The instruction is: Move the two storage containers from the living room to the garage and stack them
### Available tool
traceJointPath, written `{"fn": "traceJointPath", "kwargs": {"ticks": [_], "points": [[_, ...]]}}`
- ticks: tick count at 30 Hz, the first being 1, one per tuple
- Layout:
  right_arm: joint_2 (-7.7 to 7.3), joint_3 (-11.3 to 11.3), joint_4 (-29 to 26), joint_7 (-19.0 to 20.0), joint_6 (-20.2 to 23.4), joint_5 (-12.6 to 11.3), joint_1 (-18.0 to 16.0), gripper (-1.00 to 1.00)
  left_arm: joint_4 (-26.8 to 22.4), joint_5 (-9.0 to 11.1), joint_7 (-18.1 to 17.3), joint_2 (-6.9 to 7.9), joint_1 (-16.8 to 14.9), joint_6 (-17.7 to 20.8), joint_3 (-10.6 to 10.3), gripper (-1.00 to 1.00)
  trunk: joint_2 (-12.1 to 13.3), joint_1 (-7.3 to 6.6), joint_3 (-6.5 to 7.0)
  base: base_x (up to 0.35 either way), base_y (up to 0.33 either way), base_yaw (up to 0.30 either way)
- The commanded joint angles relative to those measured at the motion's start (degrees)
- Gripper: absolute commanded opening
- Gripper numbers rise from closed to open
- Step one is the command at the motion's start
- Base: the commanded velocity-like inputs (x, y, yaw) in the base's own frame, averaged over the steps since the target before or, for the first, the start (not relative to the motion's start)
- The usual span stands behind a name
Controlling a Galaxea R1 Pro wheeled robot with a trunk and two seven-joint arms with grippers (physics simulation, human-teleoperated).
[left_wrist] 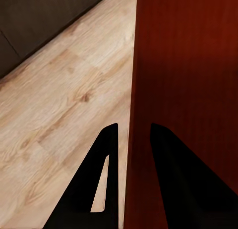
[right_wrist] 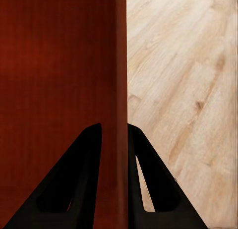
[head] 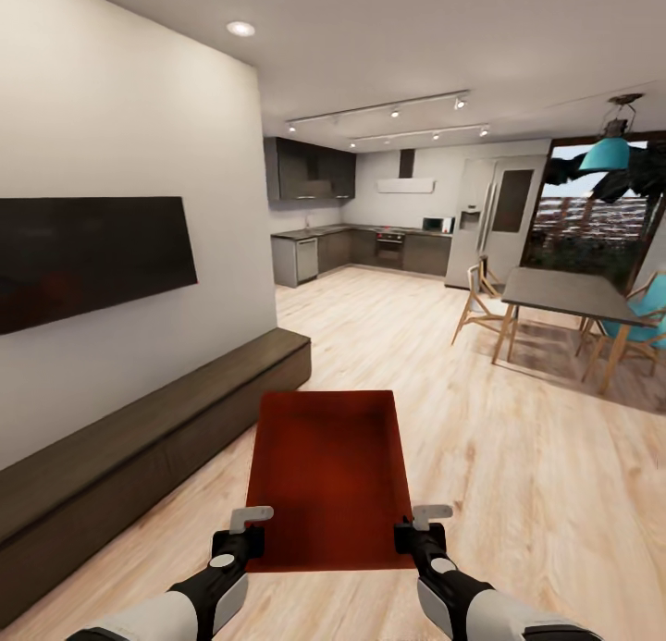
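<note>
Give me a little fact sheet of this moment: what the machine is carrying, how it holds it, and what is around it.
Carried: orange-red rectangular storage container, open top, nothing visible inside
Left gripper: shut on the container's left wall, one finger outside, one inside
Right gripper: shut on the right wall, same way
Floor: light wood planks
To the left: white wall with black wall-mounted TV, long dark bench below
Ahead: dark kitchen cabinets
Ahead right: wooden dining table

Light wood-plank floor [head: 518, 493] carries long dark bench [head: 139, 437] (along wall), dining table [head: 564, 294], apparently chairs.
</note>
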Motion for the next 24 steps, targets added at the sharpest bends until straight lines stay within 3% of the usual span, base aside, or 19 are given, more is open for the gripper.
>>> {"fn": "traceJointPath", "kwargs": {"ticks": [1, 24], "points": [[0.50, 0.4, 0.2, -0.2, -0.2, -0.7, -0.1, -1.00, 0.0, 0.2, 0.7, -0.01, -0.1, -0.4, -0.9, -1.00, -0.1, 0.02, -0.10, 0.000, 0.000, -0.279], [0.50, 0.4, 0.2, -0.2, -0.2, -0.6, -0.1, -1.00, 0.0, 0.2, 0.7, -0.01, -0.1, -0.5, -0.9, -1.00, -0.1, 0.02, -0.10, 0.000, 0.000, -0.279]]}}
